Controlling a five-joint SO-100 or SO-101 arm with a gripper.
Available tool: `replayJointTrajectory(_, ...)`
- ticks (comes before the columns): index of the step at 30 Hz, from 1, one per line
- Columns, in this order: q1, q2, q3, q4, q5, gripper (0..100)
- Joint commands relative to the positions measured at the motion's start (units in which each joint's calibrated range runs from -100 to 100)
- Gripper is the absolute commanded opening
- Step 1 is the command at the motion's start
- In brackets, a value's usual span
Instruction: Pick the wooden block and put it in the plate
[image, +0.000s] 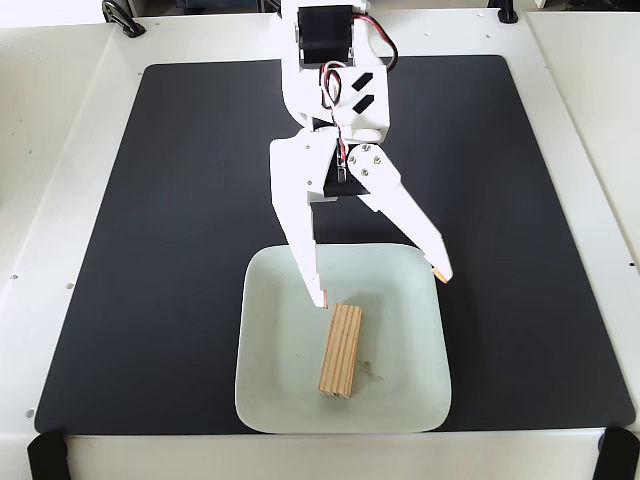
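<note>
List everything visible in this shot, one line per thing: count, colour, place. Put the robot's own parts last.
wooden block: one, light tan with grain stripes, lying inside the plate, clear of the pincer.
plate: one, pale mint-white rounded square, on the near middle of the mat.
mat: one, black, covering most of the table.
table: one, white, under everything.
straps: two, black, at the near corners of the table.
arm: one, white with a black motor and red and black wires, reaching in from the far edge.
pincer: one, white, open wide above the far part of the plate.
</note>
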Motion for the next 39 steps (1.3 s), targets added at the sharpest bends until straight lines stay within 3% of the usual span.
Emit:
replayJointTrajectory(1, 0.35, -0.74, -2.25, -0.80, 0.17, 26)
replayJointTrajectory(5, 0.35, -0.82, -2.16, -0.80, -0.15, 1)
replayJointTrajectory(6, 0.35, -0.82, -2.16, -0.80, -0.20, 0)
replayJointTrajectory(12, 0.57, -3.45, -0.09, -0.80, -0.31, 1)
replayJointTrajectory(20, -0.99, -21.33, 20.07, -0.80, -1.59, 1)
replayJointTrajectory(29, -5.81, -53.19, 50.29, 0.00, -3.67, 1)
replayJointTrajectory(39, -4.80, -96.67, 87.27, 0.62, -3.72, 1)
